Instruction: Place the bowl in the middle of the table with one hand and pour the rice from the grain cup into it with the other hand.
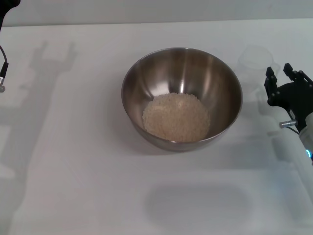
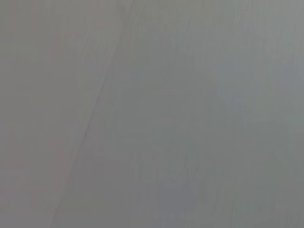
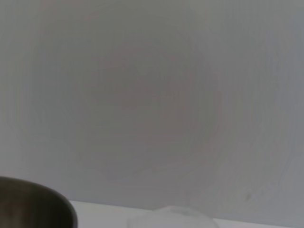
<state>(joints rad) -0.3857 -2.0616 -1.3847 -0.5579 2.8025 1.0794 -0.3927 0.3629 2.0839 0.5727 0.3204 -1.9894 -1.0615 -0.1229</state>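
Observation:
The steel bowl [image 1: 182,98] stands in the middle of the white table [image 1: 73,161]. A flat heap of rice [image 1: 176,117] lies in its bottom. The clear grain cup [image 1: 256,66] stands upright on the table just right of the bowl and looks empty. My right gripper [image 1: 279,74] is open right beside the cup's right side, with nothing held between its fingers. In the right wrist view the bowl's rim [image 3: 33,204] and the cup's rim [image 3: 171,216] show at the edge. Of my left arm [image 1: 6,10] only a dark part shows, at the far left corner.
The left arm's shadow falls on the left side of the table. The left wrist view shows only a plain grey surface.

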